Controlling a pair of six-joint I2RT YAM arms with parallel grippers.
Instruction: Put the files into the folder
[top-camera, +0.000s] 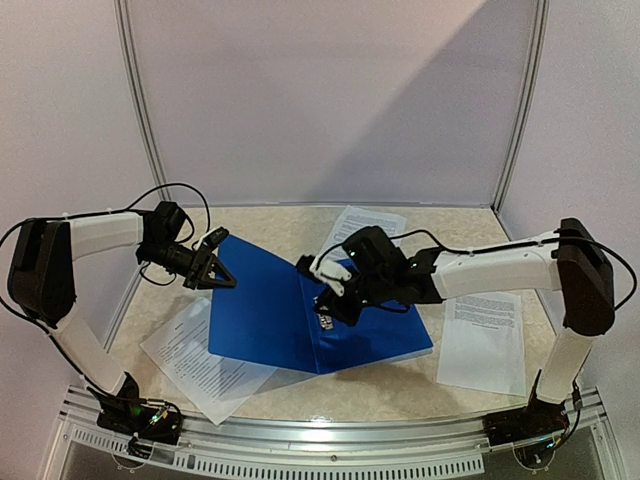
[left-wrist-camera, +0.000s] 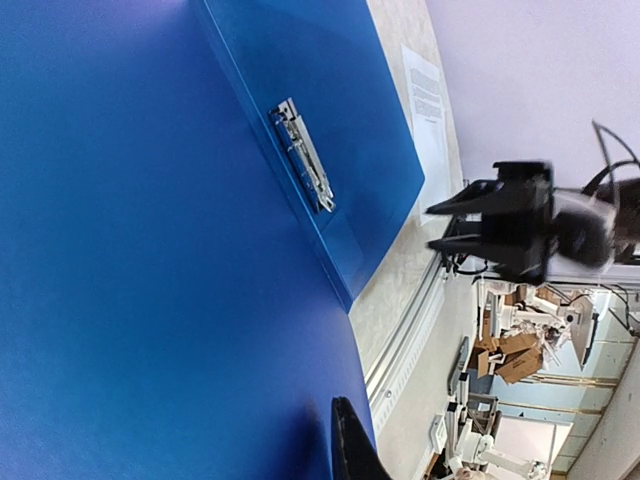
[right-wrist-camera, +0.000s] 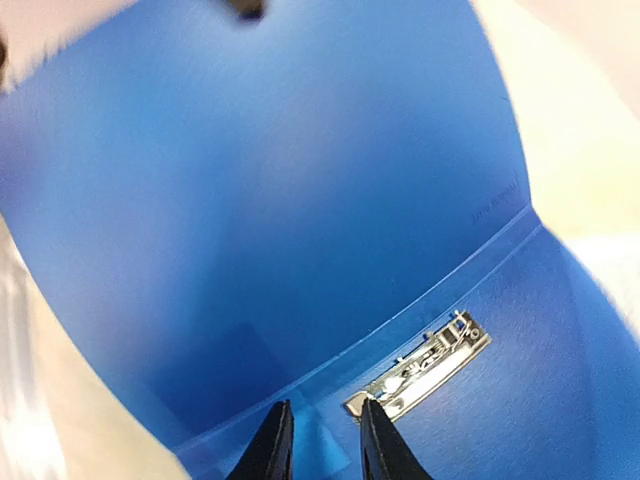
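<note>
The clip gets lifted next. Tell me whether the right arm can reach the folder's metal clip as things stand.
Probably yes. The folder is open, the metal clip bare, and the right gripper hangs close by it with nothing between. The left gripper is away at the cover's edge.

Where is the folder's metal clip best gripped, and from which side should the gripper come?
Probably across its narrow width, from above: the metal clip lies flat along the folder crease, so only its long sides give the right gripper a pinch.
</note>
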